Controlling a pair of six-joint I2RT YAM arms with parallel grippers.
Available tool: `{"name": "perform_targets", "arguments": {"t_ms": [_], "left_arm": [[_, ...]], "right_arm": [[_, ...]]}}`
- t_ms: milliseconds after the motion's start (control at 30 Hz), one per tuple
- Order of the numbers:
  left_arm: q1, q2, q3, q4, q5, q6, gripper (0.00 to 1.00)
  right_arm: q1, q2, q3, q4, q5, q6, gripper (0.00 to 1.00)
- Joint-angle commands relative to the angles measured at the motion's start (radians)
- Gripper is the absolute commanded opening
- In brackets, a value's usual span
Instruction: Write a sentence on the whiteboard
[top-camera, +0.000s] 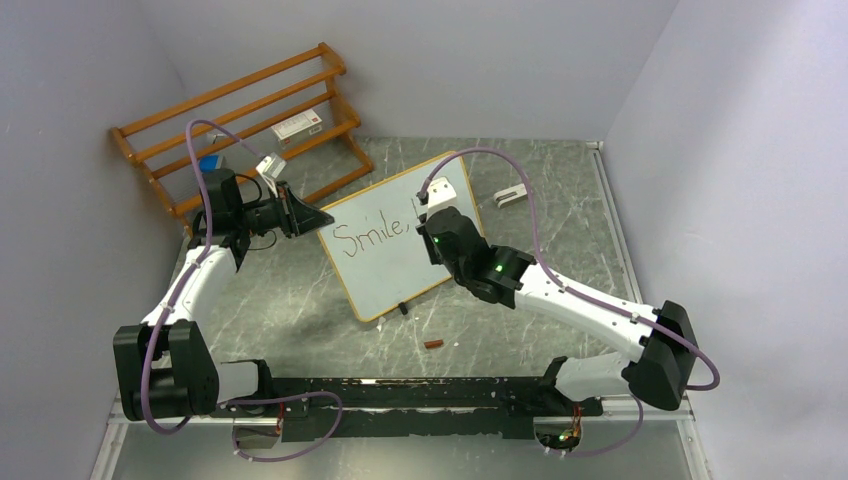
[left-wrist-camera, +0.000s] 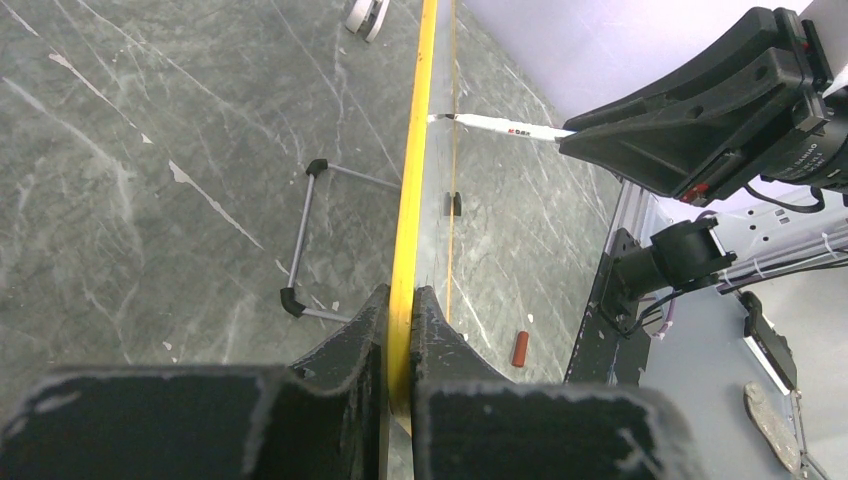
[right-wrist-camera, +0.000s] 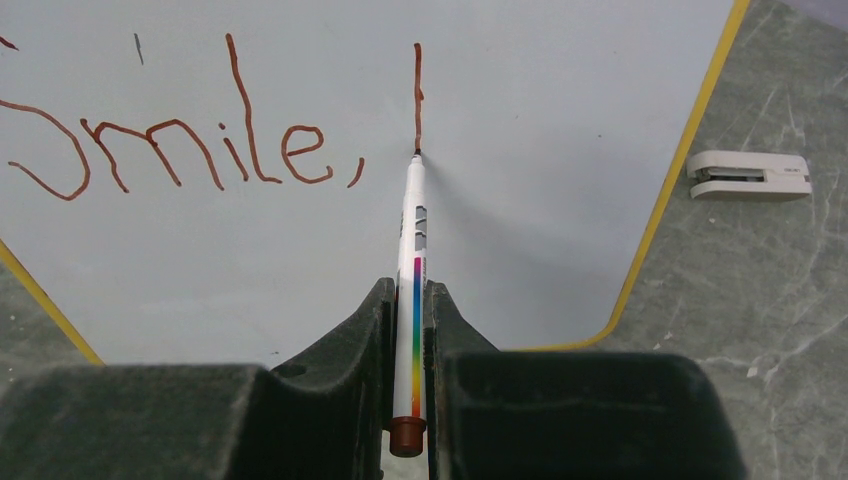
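Right gripper (right-wrist-camera: 410, 300) is clamped on the pen (right-wrist-camera: 413, 240). The pen's brown end pokes out behind my fingers and its tip touches the whiteboard (right-wrist-camera: 560, 120). That tip sits at the foot of a single upright stroke, just right of the comma in the sentence (right-wrist-camera: 190, 150), which reads "Smile," in brown ink.

My left gripper (left-wrist-camera: 400, 320) is pinched shut on the board's yellow edge, one finger on each face. A thin wire leg shows behind the board on that side.

From above, the board stands slanted across the middle of the table (top-camera: 290, 300), with its written face toward my right arm. A small brown piece (top-camera: 434, 344) lies on the table near the board's near corner, apart from it. A white clip-like piece (right-wrist-camera: 750, 175) lies on the table past the board's right edge. An orange rack (top-camera: 240, 110) stands in the far left corner.
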Motion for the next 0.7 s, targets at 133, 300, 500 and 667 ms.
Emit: {"name": "perform_targets", "arguments": {"t_ms": [133, 300, 500, 667], "left_arm": [[0.014, 0.028, 0.0, -0.044, -0.094, 0.096, 0.05], [0.015, 0.028, 0.002, -0.047, -0.095, 0.099, 0.05], [0.014, 0.03, 0.001, -0.047, -0.096, 0.1, 0.05], [0.013, 0.029, 0.001, -0.047, -0.097, 0.1, 0.05]], "right_arm": [[-0.007, -0.017, -0.026, -0.037, -0.005, 0.014, 0.0], [-0.007, -0.018, -0.024, -0.037, 0.007, 0.009, 0.0], [-0.007, -0.023, -0.023, -0.031, 0.017, 0.004, 0.0], [-0.007, -0.03, -0.029, -0.01, 0.035, 0.0, 0.0]]}}
